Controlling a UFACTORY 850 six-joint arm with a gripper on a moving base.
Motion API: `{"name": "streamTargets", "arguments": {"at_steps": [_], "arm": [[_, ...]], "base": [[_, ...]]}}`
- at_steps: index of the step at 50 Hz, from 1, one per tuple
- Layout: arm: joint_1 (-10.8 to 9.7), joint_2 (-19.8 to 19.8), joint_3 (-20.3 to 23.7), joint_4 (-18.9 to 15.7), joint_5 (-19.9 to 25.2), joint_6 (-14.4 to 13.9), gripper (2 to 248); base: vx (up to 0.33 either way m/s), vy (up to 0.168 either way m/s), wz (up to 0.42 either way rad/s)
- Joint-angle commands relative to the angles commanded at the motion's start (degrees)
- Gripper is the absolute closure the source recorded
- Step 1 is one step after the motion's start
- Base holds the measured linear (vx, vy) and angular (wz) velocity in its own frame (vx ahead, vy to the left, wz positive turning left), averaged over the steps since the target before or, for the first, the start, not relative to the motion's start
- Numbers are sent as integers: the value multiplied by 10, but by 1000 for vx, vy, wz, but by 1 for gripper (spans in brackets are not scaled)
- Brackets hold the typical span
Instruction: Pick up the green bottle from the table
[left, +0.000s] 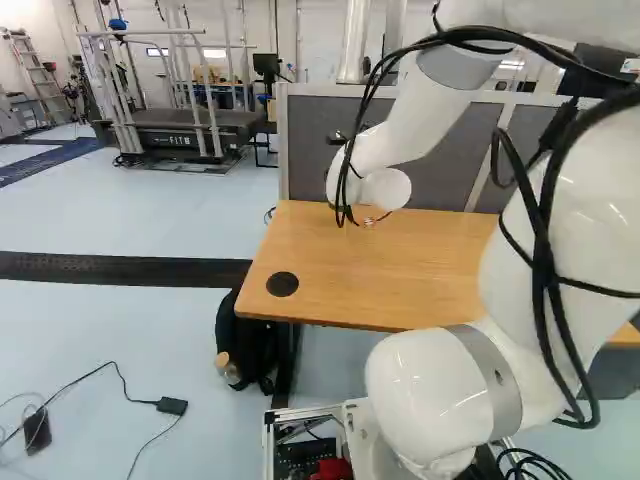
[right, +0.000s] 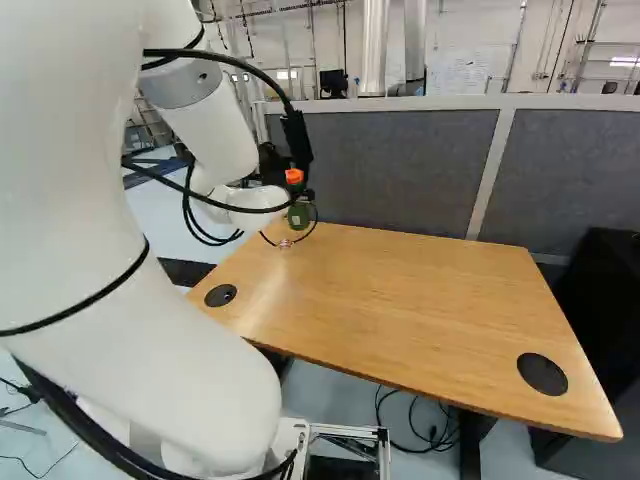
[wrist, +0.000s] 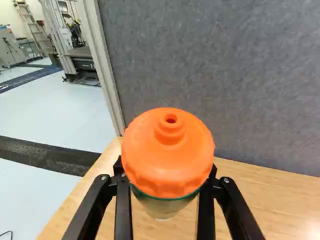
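Two black fingers (wrist: 123, 210) of the gripper (right: 297, 190) closed on the green bottle (right: 298, 215), one on each side, just beneath its orange cap (wrist: 167, 150). Bottle upright. Location: over the far left corner region of the table (right: 400, 300), near the far edge. Whether its base touches the wood: cannot tell. Left base view: bottle hidden behind the arm (left: 400, 140).

Below the bottle, a small shiny part (right: 285, 243) on the arm's cable; too small to identify.

Tabletop, further out: one black round cover (left: 282, 284) by the near left corner; a second black disc (right: 542, 374) by the near right corner. Grey divider (right: 380, 165) upright along the far edge.

Under the near left corner: black backpack (left: 245, 340) beside the table leg, with a clear bottle (left: 227, 370) at its left side, tan cap. Loose cables (right: 425, 430) on the floor beneath the near edge. Dark cabinet-like object (right: 605, 300) past the right edge.

Floor, left base view: a black strip (left: 120, 268) running to the table's left edge; a power adapter (left: 172, 405) with its lead, nearer the base. Background at left: treadmill (left: 180, 130) with a rail frame, and a ladder (left: 35, 65) against the wall.
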Motion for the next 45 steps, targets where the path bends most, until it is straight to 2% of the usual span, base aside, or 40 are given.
{"name": "streamTargets", "arguments": {"at_steps": [22,45], "arm": [[1,60,42,0,0,0,134],[0,67,56,0,5,0,134]], "base": [[0,0,0],[0,0,0]]}}
